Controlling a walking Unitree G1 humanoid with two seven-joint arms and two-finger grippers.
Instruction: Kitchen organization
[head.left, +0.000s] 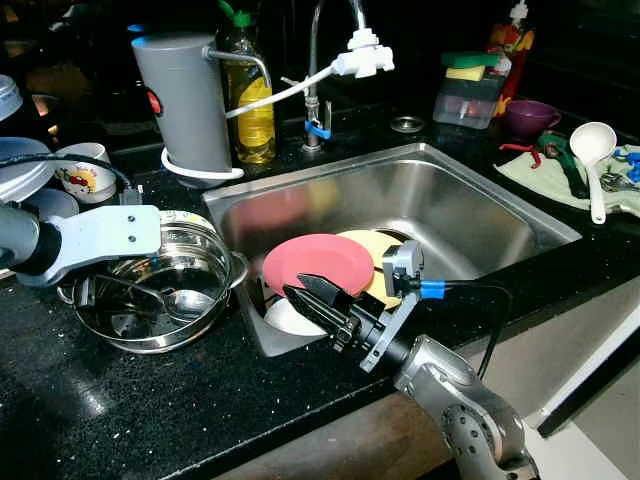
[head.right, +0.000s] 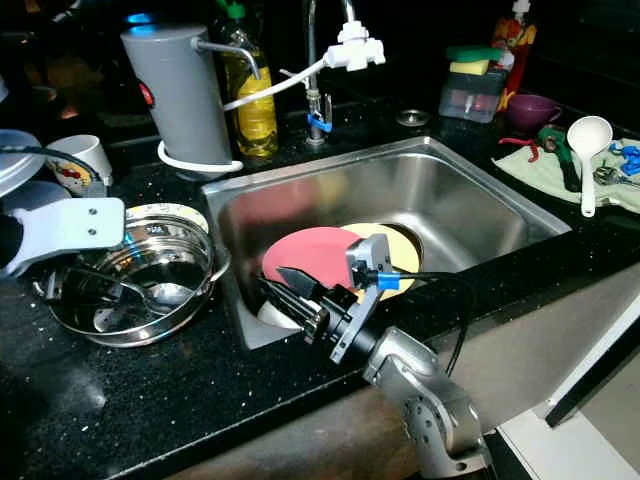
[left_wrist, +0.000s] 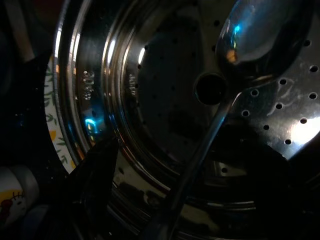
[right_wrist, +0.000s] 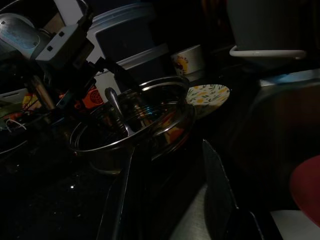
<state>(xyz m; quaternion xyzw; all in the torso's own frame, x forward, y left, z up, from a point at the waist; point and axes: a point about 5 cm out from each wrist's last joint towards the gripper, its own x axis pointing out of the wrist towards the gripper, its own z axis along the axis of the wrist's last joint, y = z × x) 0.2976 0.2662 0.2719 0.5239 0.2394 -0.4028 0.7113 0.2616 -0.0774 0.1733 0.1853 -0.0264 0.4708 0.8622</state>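
A perforated steel pot (head.left: 150, 338) stands on the black counter left of the sink (head.left: 450, 215). A metal spoon (head.left: 180, 300) lies inside it, bowl resting on the holed bottom (left_wrist: 250, 35). My left gripper (head.left: 100, 290) reaches into the pot from the left and is shut on the spoon's handle. In the sink's front left lie a pink plate (head.left: 318, 262), a yellow plate (head.left: 378, 248) partly under it, and a white dish (head.left: 285, 318). My right gripper (head.left: 291, 284) hovers over that corner of the sink, pointing toward the pot, open and holding nothing.
A grey jug (head.left: 185, 100), a dish soap bottle (head.left: 252, 110) and the faucet (head.left: 315, 90) stand behind the sink. A floral plate (head.left: 185, 217) and a mug (head.left: 85, 172) sit by the pot. Right of the sink are a sponge box (head.left: 468, 95), purple cup (head.left: 530, 117) and white ladle (head.left: 592, 150).
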